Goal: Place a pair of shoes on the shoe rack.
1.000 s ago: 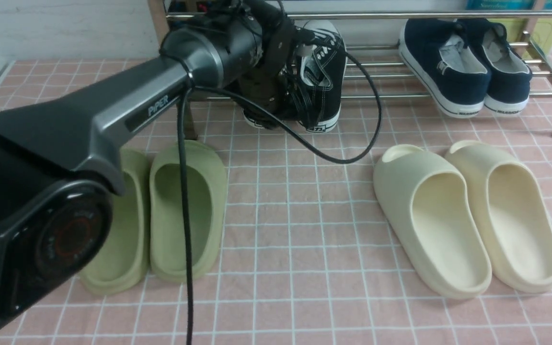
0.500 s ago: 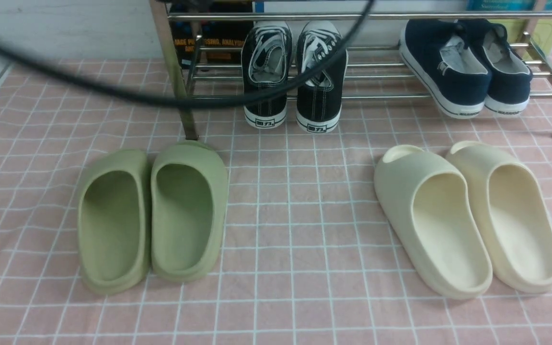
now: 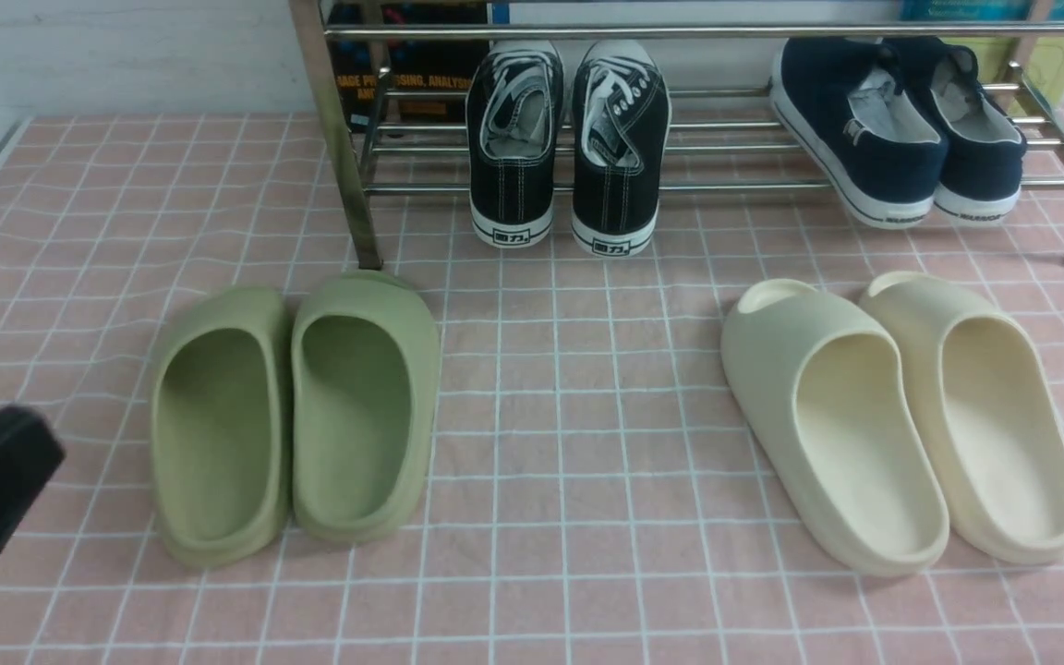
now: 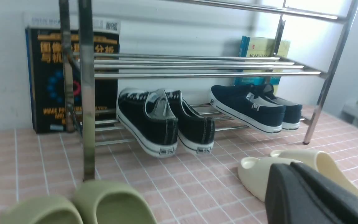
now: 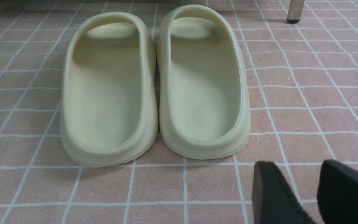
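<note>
Pink checked bench [image 3: 569,416] with a chrome rack [image 3: 338,185] along its far edge; cream slippers [image 3: 828,434] and green slippers [image 3: 356,406] lie in front. Two black sneakers [image 3: 620,175] sit side by side on the rack's lowest rails beside a navy pair [image 3: 864,157], heels overhanging the front rail, so the task looks done. Seemingly parked clear, the right claw [image 5: 301,174] gapes empty near the cream slippers; the left claw [image 4: 294,193], by the green ones, is too cropped to tell.
</note>
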You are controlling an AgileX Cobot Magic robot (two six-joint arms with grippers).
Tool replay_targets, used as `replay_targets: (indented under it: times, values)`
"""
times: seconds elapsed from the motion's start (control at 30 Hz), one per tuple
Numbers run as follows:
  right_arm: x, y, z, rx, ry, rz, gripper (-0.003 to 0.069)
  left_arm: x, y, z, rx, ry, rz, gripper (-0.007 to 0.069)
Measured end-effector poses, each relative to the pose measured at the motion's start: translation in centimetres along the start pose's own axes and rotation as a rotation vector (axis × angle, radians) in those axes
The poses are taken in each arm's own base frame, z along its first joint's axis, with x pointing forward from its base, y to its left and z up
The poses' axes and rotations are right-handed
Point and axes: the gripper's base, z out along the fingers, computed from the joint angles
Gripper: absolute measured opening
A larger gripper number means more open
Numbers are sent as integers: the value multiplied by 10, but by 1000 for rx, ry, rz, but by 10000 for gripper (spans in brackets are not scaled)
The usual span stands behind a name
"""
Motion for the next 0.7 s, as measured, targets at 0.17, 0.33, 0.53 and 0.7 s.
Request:
replay_targets:
  times: [0.17,0.33,0.53,0.7]
  values:
    - [0,0,0,0,0,0,240,15,5,-15,-21,10,-24,27]
    - [0,0,0,0,0,0,240,21,6,-13,-35,61,-30,27]
    - [0,0,0,0,0,0,240,25,6,-4,-49,133,-29,27]
    - [0,0,0,0,0,1,240,29,7,-2,-55,158,-30,33]
